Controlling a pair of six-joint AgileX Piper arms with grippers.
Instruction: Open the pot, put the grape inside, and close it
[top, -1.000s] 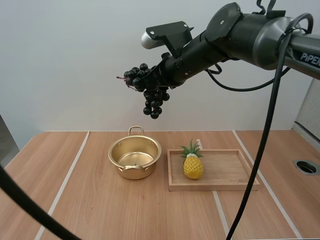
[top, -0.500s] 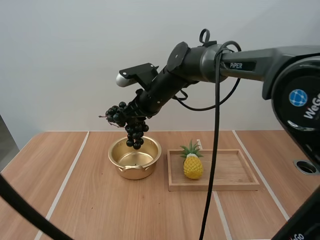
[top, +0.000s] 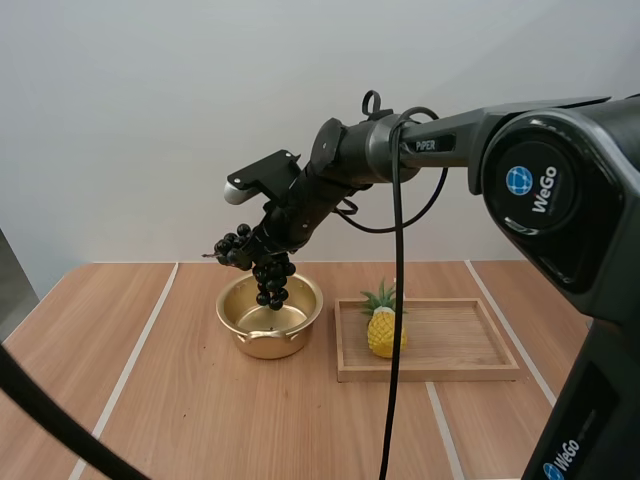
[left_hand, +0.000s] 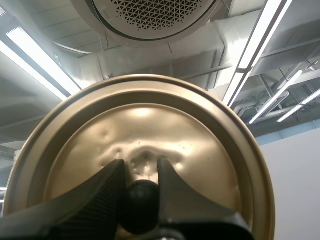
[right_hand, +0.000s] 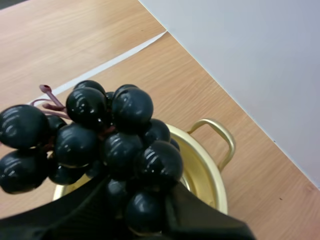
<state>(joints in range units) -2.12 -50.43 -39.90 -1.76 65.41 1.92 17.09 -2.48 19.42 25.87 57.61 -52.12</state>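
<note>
The right gripper (top: 260, 248) pinches a bunch of dark grapes (top: 269, 282) just above the open gold pot (top: 250, 338), while the left gripper (left_hand: 140, 168) clamps the lid (left_hand: 150, 125) by its black knob (left_hand: 140, 206).

The right arm (top: 440, 140) is dark grey, built of smooth tubes and rounded joints, with PiPER lettered in white. Its near housing carries a round blue WeGo badge (top: 530, 190). The left end effector (left_hand: 140, 167) and right end effector (right_hand: 137, 200) have matte black, wedge-shaped fingers.
</note>
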